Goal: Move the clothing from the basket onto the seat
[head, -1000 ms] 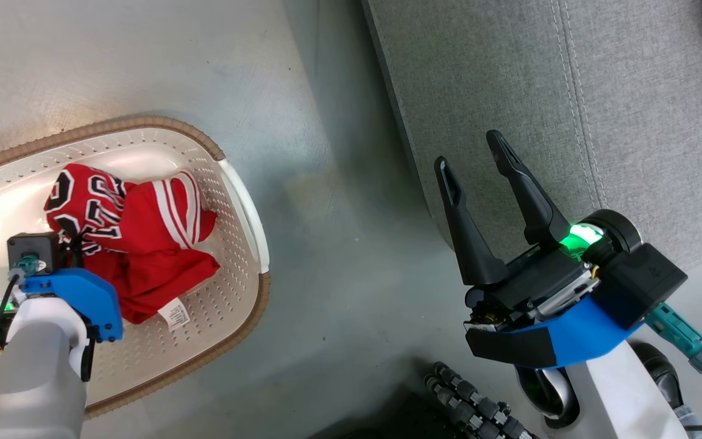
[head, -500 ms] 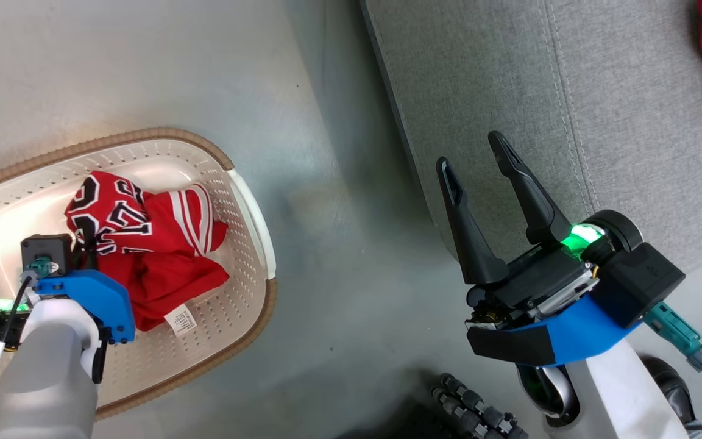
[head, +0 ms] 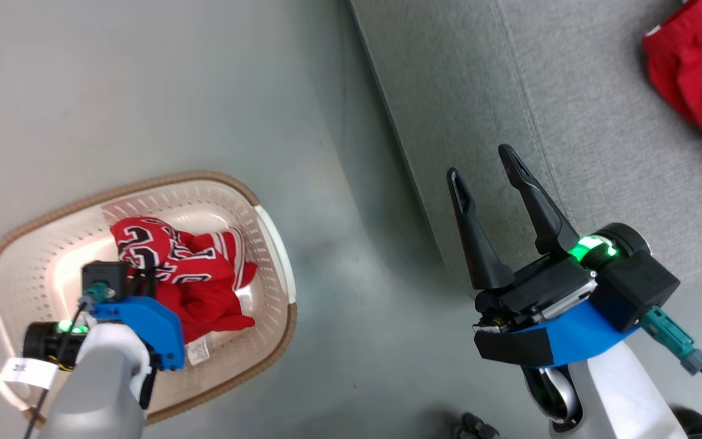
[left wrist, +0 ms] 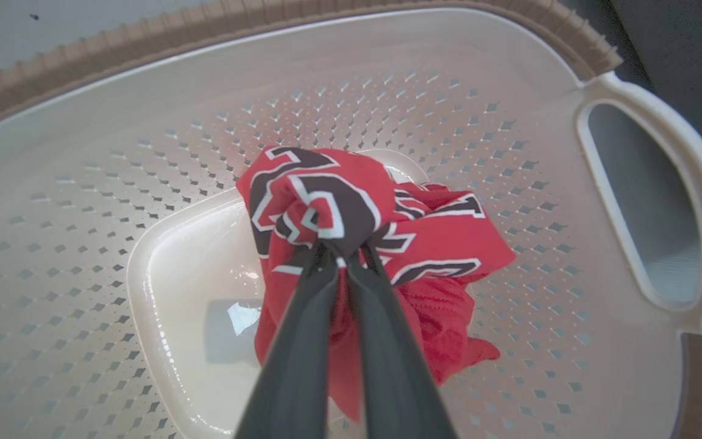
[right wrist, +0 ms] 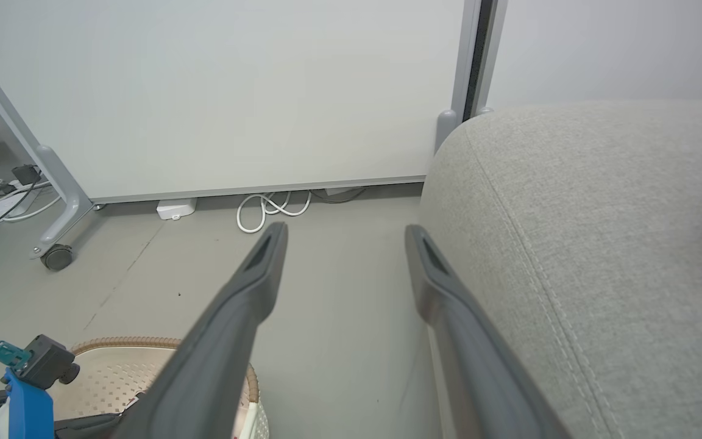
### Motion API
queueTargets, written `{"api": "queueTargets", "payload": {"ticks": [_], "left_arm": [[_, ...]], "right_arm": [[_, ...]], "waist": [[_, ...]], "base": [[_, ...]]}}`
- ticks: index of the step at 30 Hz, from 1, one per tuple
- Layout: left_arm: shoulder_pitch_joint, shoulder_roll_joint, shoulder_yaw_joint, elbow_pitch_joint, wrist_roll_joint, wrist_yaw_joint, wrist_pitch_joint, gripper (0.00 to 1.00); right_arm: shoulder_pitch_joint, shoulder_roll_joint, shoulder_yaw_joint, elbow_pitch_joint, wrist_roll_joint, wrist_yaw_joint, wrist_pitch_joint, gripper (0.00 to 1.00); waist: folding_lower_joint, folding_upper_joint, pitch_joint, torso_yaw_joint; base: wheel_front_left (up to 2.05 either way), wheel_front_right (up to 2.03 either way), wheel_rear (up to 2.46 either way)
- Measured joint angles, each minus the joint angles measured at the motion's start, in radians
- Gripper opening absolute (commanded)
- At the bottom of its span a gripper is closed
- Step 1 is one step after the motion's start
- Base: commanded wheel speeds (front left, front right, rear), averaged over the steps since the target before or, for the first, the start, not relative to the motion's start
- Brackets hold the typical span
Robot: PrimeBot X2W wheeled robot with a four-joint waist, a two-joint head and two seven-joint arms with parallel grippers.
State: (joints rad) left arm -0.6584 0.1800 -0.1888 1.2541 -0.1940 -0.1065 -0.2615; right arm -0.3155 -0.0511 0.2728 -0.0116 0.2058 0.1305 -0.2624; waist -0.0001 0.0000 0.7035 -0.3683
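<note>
The cream basket point(head: 272, 244) with its brown rim stands on the floor at the lower left of the head view. Inside it is the red clothing point(head: 189, 274), with black-and-white lettering and white stripe trim. My left gripper point(left wrist: 342, 250) is shut on the lettered fabric point(left wrist: 326, 195), which hangs bunched above the basket floor point(left wrist: 192, 274). The blue left wrist point(head: 144, 323) partly covers the fingers in the head view. A second red garment point(head: 698, 79) lies on the grey seat point(head: 509, 91). My right gripper point(head: 480, 163) is open with nothing in it, over the seat's front edge.
Grey floor point(head: 339, 256) separates the basket from the seat. In the right wrist view a white wall panel point(right wrist: 235, 91) stands ahead, with coiled white cables point(right wrist: 269, 210) and a wheeled frame leg point(right wrist: 55, 253) at its foot. The basket rim point(right wrist: 125, 342) shows at that view's lower left.
The head camera has moved, so the basket now sits lower and more to the right, and more of the seat's garment shows. The basket clothing is more bunched under the left gripper.
</note>
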Motion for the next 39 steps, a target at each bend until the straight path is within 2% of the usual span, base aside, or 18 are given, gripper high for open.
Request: {"api": "queueTargets", "payload": {"ticks": [15, 21, 29, 39], "left_arm": [[0.135, -0.114, -0.079, -0.118, -0.008, -0.018, 0.0, 0.0], [0.19, -0.126, -0.12, -0.179, -0.038, -0.019, 0.0, 0.0], [0.257, -0.129, -0.308, -0.312, -0.174, -0.022, 0.0, 0.0], [0.274, -0.13, -0.447, -0.422, -0.242, -0.022, 0.0, 0.0]], "right_arm": [[0.09, 0.0, -0.026, 0.063, -0.059, 0.0, 0.0, 1.0], [0.13, 0.001, -0.032, 0.082, -0.082, 0.0, 0.0, 1.0], [0.184, 0.001, -0.04, 0.111, -0.098, 0.0, 0.0, 1.0], [0.232, 0.001, -0.047, 0.118, -0.104, 0.0, 0.011, 1.0]], "waist": [[-0.0002, 0.0, -0.252, 0.088], [-0.0002, 0.0, -0.354, 0.137], [-0.0002, 0.0, -0.474, 0.203], [-0.0002, 0.0, -0.592, 0.273]], "base": [[0.0, 0.0, 0.0], [0.0, 0.0, 0.0], [0.0, 0.0, 0.0], [0.0, 0.0, 0.0]]}}
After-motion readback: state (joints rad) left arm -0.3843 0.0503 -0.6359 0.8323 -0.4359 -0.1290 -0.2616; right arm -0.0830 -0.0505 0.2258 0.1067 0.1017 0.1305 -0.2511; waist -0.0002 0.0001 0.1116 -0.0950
